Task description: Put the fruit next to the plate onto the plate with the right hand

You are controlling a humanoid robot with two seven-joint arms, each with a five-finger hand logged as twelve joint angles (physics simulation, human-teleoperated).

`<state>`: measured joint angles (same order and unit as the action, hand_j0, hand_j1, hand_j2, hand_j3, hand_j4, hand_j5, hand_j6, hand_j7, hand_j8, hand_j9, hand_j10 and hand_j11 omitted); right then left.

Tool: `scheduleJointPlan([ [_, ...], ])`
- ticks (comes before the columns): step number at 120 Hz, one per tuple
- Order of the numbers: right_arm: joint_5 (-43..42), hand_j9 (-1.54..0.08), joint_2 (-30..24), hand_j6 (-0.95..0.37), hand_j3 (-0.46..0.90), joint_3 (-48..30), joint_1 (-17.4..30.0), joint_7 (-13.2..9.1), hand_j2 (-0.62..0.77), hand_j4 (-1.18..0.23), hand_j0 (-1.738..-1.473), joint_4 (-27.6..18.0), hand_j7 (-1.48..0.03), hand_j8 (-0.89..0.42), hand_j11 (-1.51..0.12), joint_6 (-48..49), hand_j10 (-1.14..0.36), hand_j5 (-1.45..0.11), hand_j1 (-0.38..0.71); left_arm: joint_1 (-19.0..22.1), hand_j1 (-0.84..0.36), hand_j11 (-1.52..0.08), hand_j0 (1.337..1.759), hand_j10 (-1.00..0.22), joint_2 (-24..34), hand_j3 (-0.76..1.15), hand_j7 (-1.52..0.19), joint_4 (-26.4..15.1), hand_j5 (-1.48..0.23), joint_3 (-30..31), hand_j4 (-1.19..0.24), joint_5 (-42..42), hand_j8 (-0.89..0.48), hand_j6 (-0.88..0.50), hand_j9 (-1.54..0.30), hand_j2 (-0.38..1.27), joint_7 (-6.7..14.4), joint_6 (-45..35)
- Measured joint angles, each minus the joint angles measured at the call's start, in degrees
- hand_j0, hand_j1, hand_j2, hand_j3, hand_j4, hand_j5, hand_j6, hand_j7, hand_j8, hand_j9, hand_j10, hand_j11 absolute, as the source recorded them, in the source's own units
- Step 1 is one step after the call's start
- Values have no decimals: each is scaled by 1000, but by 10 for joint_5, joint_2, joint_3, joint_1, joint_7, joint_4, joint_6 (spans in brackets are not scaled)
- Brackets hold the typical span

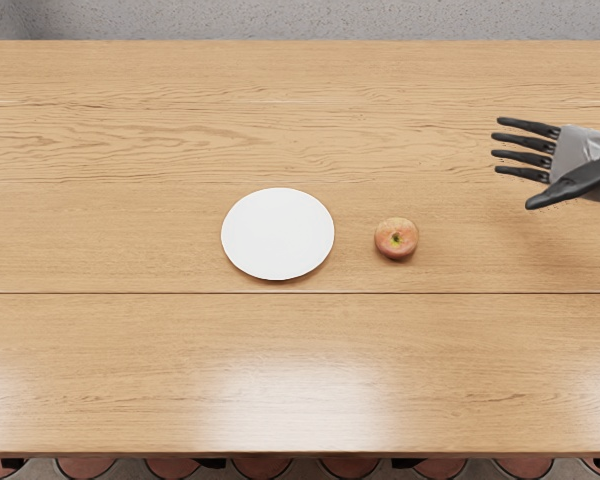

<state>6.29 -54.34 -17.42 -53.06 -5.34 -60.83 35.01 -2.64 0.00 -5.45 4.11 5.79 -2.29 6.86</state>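
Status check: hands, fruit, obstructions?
Right hand open, empty, at picture's right edge. Left hand not in view. Apple on table right of plate, not touching. Nothing between hand and apple.

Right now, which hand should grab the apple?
The right hand: it hovers open at the picture's right edge, on the same side of the plate as the apple. The left hand is out of view.

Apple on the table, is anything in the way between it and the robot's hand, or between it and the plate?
No. Nothing visible stands between the open black-fingered right hand and the small round red-yellow apple, or between that apple and the flat round white plate; only light wooden table lies there.
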Motion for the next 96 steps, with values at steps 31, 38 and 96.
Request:
scheduleJointPlan([
  [31, -51, -45, -47, -32, 0, -2, -28, 1, -5, -33, -1658, -106, -46, -33, -45, 0, -33, -45, -308, 0, 73, -299, 1658, -230, 0, 0, -299, 0, -299, 0, -230, 0, -230, -230, -299, 47, 0, 0],
  [38, -111, -46, -78, -33, 0, -12, -38, 2, -5, -34, -1658, -165, -46, -34, -46, 0, -34, -46, -308, 0, 73, -299, 1658, -230, 0, 0, -299, 0, -299, 0, -230, 0, -230, -230, -299, 47, 0, 0],
  [96, -474, -48, -17, -42, 0, 72, -47, -57, -5, -40, -1658, -368, -47, -41, -48, -467, -40, -48, -308, 0, 73, -299, 1658, -230, 0, 0, -299, 0, -299, 0, -230, 0, -230, -230, -299, 46, 0, 0],
])
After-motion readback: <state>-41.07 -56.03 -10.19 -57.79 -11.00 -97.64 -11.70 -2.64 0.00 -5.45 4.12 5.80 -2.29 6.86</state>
